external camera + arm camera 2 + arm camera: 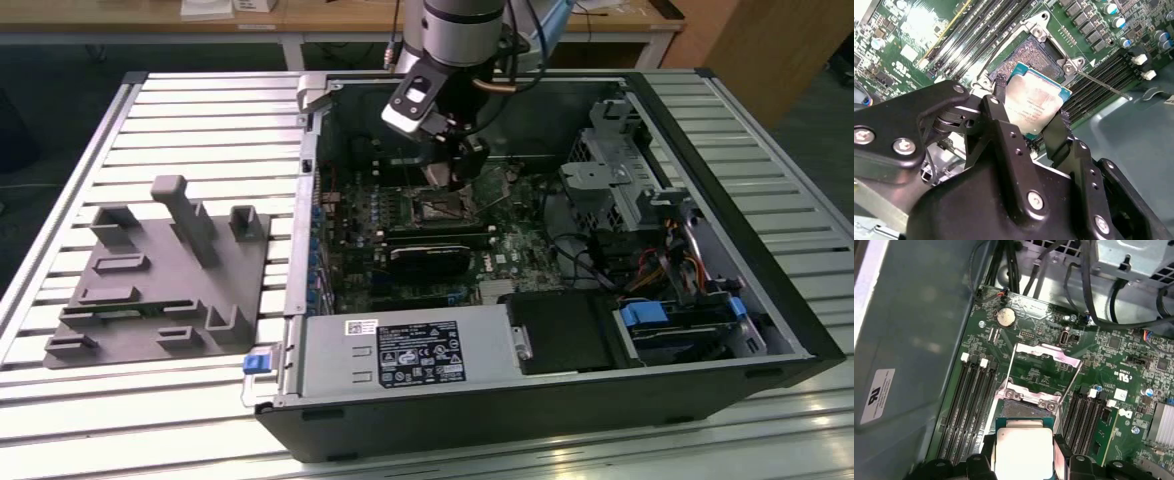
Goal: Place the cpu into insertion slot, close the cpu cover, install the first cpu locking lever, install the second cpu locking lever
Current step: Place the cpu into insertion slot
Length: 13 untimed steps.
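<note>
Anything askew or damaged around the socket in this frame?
Nothing stands out. The hand holds the cpu by the open slot, cover flipped back; no damage visible.

In the second wrist view we see fingers (999, 97) of the gripper (1031, 100) cover two edges of the cpu (1036, 107), which masks part of the insertion slot (1029, 55); in the exterior view the arm (461, 30) is cut off at twelve o'clock; the first wrist view's edge crops the cpu.

The cpu (1036, 107) is held in the tool (1031, 102) just over the insertion slot (1029, 50), which is set between memory slots (966, 405) in the case (534, 405) on the table (200, 110).
</note>
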{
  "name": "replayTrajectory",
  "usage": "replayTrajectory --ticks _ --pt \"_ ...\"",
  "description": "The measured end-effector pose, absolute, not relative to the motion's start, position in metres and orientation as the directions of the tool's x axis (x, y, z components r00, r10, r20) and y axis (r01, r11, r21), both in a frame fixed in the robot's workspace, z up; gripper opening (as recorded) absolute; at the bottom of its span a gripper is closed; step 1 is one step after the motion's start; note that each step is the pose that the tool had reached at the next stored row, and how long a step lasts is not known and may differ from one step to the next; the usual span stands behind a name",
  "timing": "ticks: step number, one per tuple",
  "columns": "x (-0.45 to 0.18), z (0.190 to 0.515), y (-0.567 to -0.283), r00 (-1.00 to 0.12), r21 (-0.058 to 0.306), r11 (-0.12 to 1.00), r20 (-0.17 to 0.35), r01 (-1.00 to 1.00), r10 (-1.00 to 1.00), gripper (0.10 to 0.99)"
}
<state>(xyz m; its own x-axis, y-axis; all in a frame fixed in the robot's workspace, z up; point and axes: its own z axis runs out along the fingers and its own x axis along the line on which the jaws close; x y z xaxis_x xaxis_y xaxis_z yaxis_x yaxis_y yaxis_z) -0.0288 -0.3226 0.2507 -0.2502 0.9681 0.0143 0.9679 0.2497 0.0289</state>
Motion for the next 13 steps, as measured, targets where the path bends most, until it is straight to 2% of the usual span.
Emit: replayTrajectory --ticks 13 --pt "-0.0288 0.2495 -0.3226 -0.102 0.029 0.101 0.014 0.994 0.995 0.541"
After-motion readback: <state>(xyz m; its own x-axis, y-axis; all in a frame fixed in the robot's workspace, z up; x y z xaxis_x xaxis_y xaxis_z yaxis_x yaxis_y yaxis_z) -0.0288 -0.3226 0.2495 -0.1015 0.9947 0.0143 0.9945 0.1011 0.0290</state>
